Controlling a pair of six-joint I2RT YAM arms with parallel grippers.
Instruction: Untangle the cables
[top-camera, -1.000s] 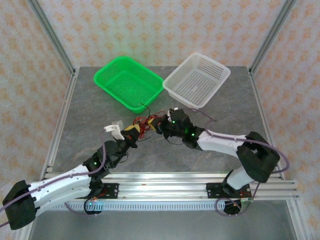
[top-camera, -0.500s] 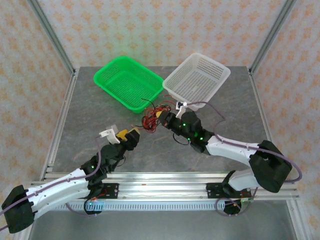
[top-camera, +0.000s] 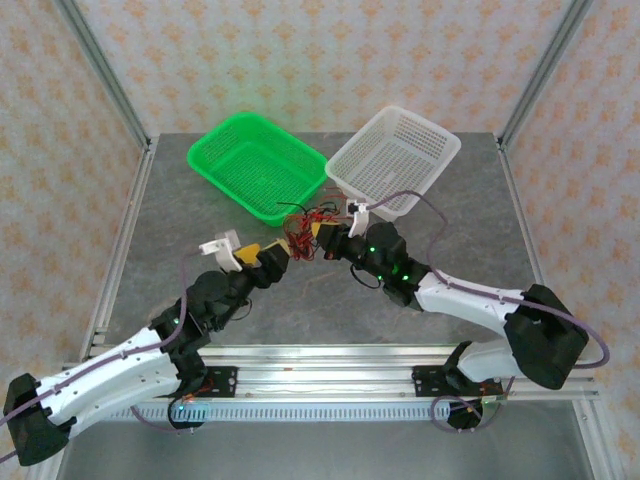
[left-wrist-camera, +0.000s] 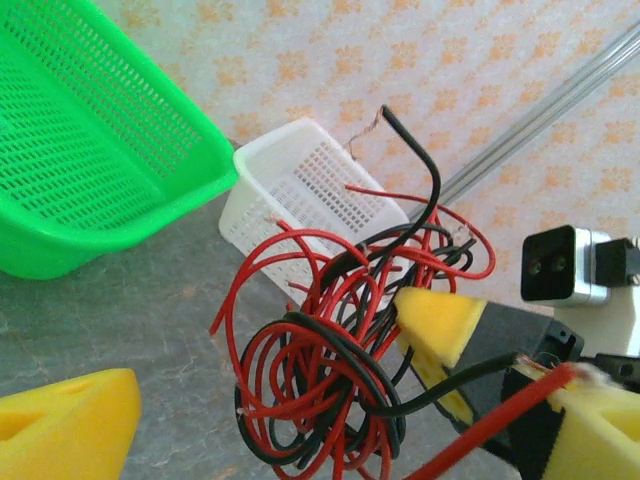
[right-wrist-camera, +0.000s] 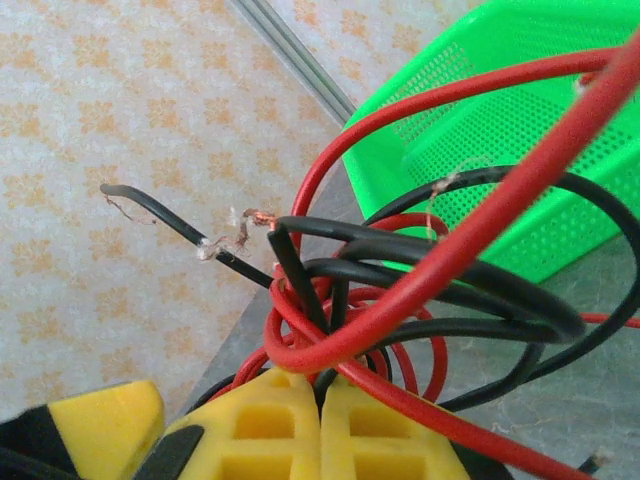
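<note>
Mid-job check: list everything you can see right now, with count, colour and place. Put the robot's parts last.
cables: one tangled bundle, red and black, number of wires cannot be told; held up off the table just in front of the two baskets
green basket: 1, green, far side of the table, left of centre
white basket: 1, white, far side, right beside the green one
table: 1, grey
rail: 1, silver, along the near edge
left gripper: 1, yellow pads, open, just left of the bundle
right gripper: 1, yellow pads, shut on the cables
</note>
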